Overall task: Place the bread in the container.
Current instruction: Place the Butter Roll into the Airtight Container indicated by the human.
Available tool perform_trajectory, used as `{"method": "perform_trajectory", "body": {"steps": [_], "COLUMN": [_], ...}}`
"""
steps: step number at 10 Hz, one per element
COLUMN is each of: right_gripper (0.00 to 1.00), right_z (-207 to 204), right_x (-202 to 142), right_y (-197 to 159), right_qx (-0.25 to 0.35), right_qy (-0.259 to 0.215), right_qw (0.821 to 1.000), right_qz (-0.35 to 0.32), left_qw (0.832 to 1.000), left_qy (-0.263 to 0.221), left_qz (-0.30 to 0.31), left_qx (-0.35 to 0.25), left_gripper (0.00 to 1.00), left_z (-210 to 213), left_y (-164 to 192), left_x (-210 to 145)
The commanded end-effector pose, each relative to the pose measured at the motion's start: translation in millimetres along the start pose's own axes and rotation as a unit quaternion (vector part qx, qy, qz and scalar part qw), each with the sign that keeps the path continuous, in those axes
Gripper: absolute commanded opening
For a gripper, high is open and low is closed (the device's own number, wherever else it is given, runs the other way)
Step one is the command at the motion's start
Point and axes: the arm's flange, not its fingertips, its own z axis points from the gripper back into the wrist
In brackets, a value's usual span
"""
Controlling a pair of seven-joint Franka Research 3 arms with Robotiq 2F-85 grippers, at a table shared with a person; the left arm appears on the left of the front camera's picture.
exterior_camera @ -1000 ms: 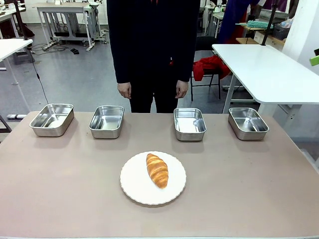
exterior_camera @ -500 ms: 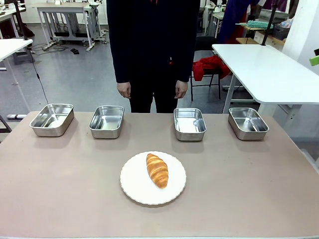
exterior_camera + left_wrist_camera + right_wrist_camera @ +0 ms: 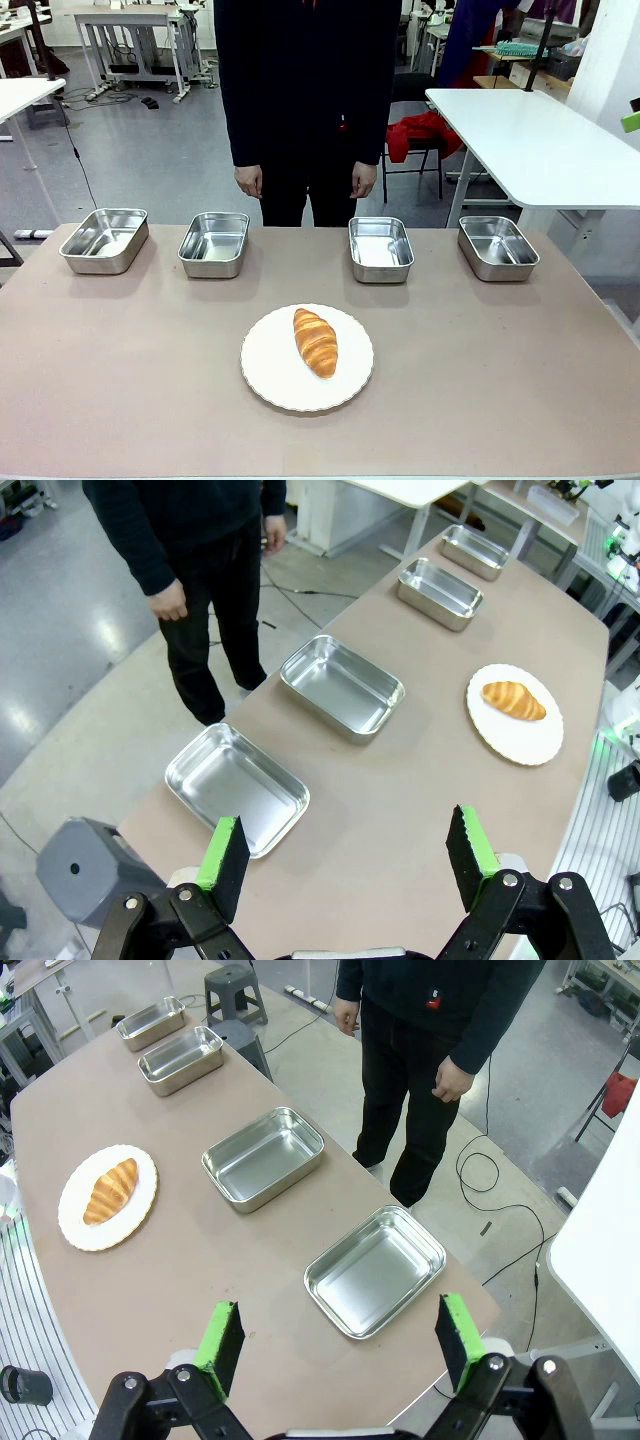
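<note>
One bread (image 3: 315,342), a golden-brown croissant, lies near the middle of a round white plate (image 3: 268,388), ridged back up, with both tapered ends free. We judge it light, soft and flaky: a hard squeeze would crush it or shed crust, and the glossy ridges may slip a little under the pads. We would take it across the thick middle, one pad on each long flank, and close gently. We would not take it by a tip, which could tear away.

The plate rests on the surface (image 3: 520,395) towards our side, well apart from four empty steel pans in a row along the far edge: the far-left pan (image 3: 100,264), the inner-left pan (image 3: 210,268), the inner-right pan (image 3: 381,275) and the far-right pan (image 3: 500,272). We cannot tell which of them is meant to receive the bread, though the two inner ones lie nearest the plate.

A person (image 3: 305,90) stands behind the far edge, arms hanging, touching nothing. Our left claw (image 3: 345,828) hangs high over its end of the surface, jaws spread wide and empty. Our right claw (image 3: 338,1308) hangs over the other end, also spread and empty.
</note>
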Motion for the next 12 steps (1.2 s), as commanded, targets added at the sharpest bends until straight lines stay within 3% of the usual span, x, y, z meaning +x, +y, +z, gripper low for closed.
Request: {"method": "perform_trajectory", "body": {"steps": [1, 12], "right_gripper": [1.00, 1.00], "right_z": [-0.6, -0.6], "right_x": [0.9, 0.9], "right_y": [-0.5, -0.5], "right_qx": [0.001, 0.001], "right_qy": [-0.006, -0.006], "right_qw": [1.000, 1.000], "right_qz": [0.001, 0.001], "left_qw": [1.000, 1.000], "left_qy": [-0.002, -0.002], "left_qz": [-0.007, -0.007], "left_qx": [-0.003, -0.003], "left_gripper": [1.00, 1.00], "left_z": [0.9, 0.9], "left_y": [-1.8, -1.8], "left_x": [-0.3, -0.3]}}
